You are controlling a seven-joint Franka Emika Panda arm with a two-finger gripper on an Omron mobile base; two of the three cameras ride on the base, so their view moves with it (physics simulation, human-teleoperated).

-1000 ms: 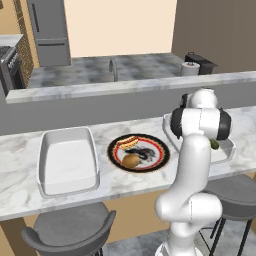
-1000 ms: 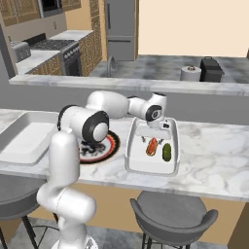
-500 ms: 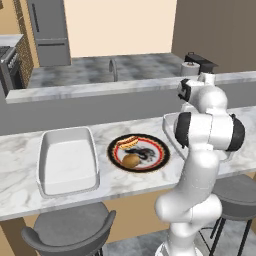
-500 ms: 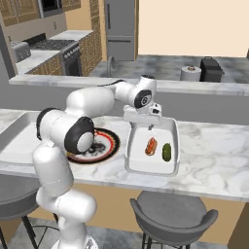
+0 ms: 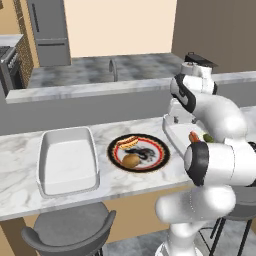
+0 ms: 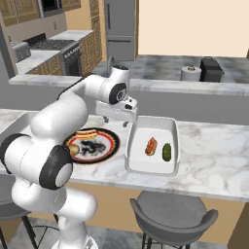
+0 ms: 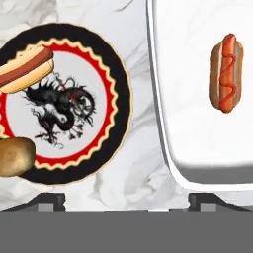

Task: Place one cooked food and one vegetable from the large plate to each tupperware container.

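Observation:
The large plate [image 5: 165, 153] [image 6: 115, 146] [image 7: 121, 99] lies mid-counter with a hot dog [image 5: 128, 142] [image 7: 23, 69] and a brown potato [image 5: 131, 160] [image 7: 14, 156] on it. To its left stands one white tupperware container [image 5: 67, 165], with nothing in it. The other tupperware container [image 6: 155, 129] [image 7: 197, 138], to the plate's right, holds a second hot dog [image 6: 151, 146] [image 7: 226, 71] and a green vegetable [image 6: 167, 151]. My gripper [image 6: 128, 122] [image 7: 126, 200] hangs open over the bare counter strip between the plate and the right container, nothing between its fingers.
Grey stools [image 5: 67, 235] [image 6: 170, 216] stand below the counter's front edge. Behind it, a raised ledge and a back counter carry a faucet [image 5: 113, 67], a paper towel roll [image 6: 190, 73] and a black appliance [image 6: 211, 68].
The hand has swung left from above the right container to its left rim, toward the plate. The arm's elbow has shifted over. Hot dog and green vegetable stay in the container.

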